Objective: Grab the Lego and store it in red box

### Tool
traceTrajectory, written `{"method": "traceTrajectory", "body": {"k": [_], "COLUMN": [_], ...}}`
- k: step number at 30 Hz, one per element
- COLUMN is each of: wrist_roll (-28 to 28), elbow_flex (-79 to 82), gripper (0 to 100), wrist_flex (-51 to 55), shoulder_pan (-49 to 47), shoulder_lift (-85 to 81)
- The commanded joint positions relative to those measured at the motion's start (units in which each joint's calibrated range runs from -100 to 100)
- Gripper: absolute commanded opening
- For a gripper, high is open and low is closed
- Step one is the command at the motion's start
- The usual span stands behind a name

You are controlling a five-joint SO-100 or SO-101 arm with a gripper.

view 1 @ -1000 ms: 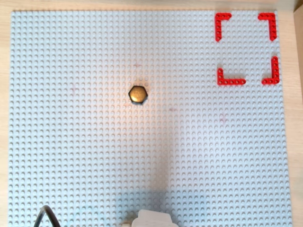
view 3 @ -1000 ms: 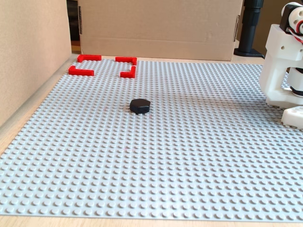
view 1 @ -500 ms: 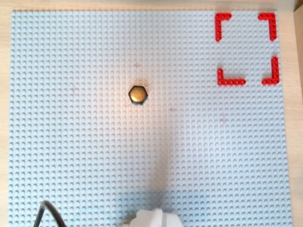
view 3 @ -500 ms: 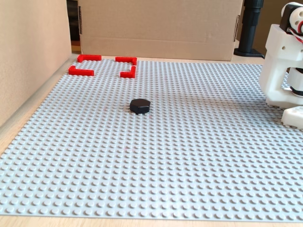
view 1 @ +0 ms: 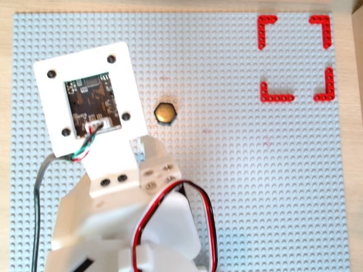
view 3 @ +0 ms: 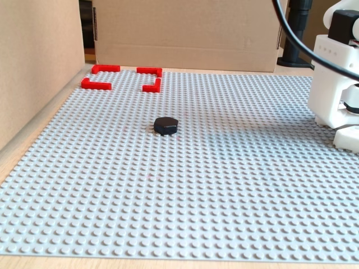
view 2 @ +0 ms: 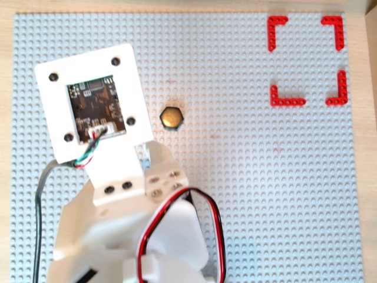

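The Lego [view 1: 165, 113] [view 2: 171, 118], a small dark hexagon with a bronze sheen, lies flat on the grey studded baseplate [view 1: 244, 192]. In the fixed view the Lego [view 3: 166, 125] sits mid-plate, alone. The red box [view 1: 266, 25] [view 2: 277, 26] is four red corner pieces at the top right of both overhead views; in the fixed view the red box [view 3: 96, 85] is at the far left. My arm's white camera plate [view 1: 88, 93] hovers just left of the Lego and hides the gripper's fingers beneath it.
Cardboard walls [view 3: 190, 33] stand behind the plate and along its left side [view 3: 33, 67]. The arm's white base [view 3: 334, 84] occupies the right edge of the fixed view, with a black post [view 3: 296, 33] behind it. A red-and-black cable loop [view 1: 170, 221] hangs over the arm.
In the fixed view a black cable has swung into the top right corner and the arm's upper part has shifted. The Lego has stayed where it was.
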Motion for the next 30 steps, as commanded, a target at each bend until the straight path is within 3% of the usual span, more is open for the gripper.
{"method": "traceTrajectory", "body": {"k": [1,12,23,30], "wrist_roll": [2.0,2.0,2.3,2.4], "elbow_flex": [-0.2,0.2,18.8,21.9], "gripper": [14,14,17,18], "wrist_flex": [-4.7,-12.3,-28.5,-32.4], "shoulder_pan": [0.1,0.2,0.3,4.1], "shoulder_lift": [5.0,23.7,25.0,25.1]}}
